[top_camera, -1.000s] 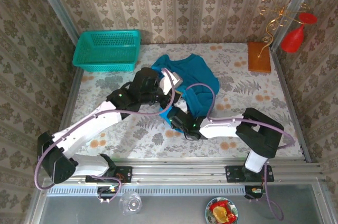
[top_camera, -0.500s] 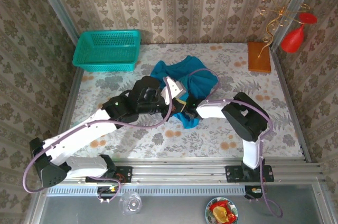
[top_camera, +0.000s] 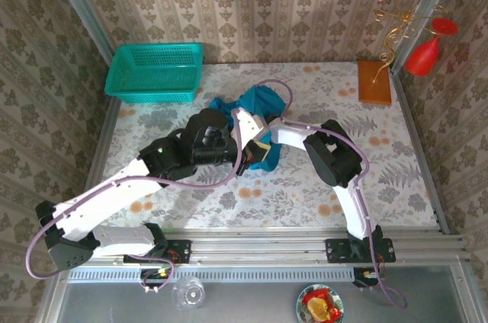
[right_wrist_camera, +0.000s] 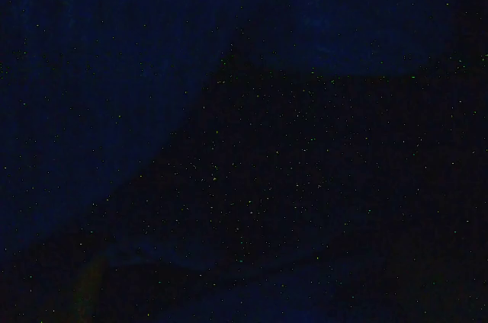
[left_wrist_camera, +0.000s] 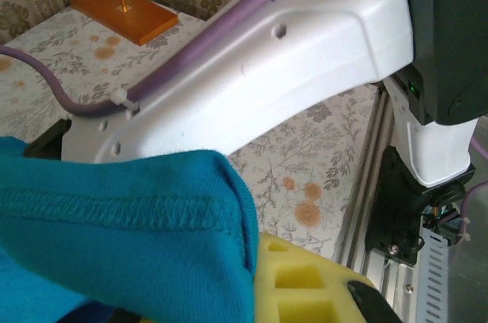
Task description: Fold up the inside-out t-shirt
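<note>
My left pincer [top_camera: 258, 144] is clamped on the shirt [top_camera: 255, 98] hem. My right pincer, seemingly under the cloth: state cannot be told.

You see the inside-out t-shirt [top_camera: 258, 100] bunched in a heap on the counter [top_camera: 396, 178]. The left gripper [top_camera: 258, 147] sits at the shirt's near edge, pinched on a fold of its cloth. The right arm [top_camera: 332, 157] reaches in from the shirt's right, its tip hidden under cloth. A turquoise basket [top_camera: 156, 71] stands left of and beyond the shirt, and an orange block [top_camera: 374, 81] lies well to its right.
</note>
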### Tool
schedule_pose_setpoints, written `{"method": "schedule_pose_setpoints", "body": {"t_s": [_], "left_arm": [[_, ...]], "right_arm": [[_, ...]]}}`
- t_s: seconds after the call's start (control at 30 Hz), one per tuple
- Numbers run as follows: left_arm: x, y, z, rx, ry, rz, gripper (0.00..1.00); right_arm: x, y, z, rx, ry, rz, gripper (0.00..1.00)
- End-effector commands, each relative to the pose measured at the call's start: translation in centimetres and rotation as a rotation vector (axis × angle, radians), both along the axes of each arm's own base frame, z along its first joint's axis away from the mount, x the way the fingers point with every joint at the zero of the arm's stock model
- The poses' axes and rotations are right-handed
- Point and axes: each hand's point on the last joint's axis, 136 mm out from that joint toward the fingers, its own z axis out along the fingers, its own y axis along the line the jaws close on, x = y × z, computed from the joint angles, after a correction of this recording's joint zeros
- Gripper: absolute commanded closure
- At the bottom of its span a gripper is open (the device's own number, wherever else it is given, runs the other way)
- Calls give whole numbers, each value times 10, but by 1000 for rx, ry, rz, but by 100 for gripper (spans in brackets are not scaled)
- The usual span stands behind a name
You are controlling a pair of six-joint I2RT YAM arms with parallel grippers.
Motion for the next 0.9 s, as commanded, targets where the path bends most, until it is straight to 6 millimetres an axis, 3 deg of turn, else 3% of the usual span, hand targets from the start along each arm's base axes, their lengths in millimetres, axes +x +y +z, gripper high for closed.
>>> {"method": "schedule_pose_setpoints", "body": {"t_s": [0.0, 0.1, 0.23, 0.37, 0.47, 0.57, 0.8, 0.87], "left_arm": [[-14, 8, 37, -83, -56, -25, 100], [1, 18, 33, -50, -91, 46, 100], [35, 39, 18, 7, -102, 197, 100], [76, 65, -2, 19, -54, 363, 100], [106, 84, -24, 22, 4, 464, 100], [136, 101, -59, 66, 74, 553, 100], [162, 113, -127, 87, 235, 588, 100], [164, 113, -147, 95, 279, 587, 100]], "right_arm": [[-44, -36, -41, -128, 254, 23, 12], [-63, -44, -47, -131, 315, 44, 33], [-93, -56, -45, -99, 344, 49, 80], [-122, -65, -21, -46, 324, 66, 100], [-143, -63, 4, -15, 296, 110, 100], [-169, -60, 31, 6, 285, 167, 100], [-214, -41, 103, 163, 212, 291, 100], [-222, -35, 132, 244, 168, 324, 100]]}}
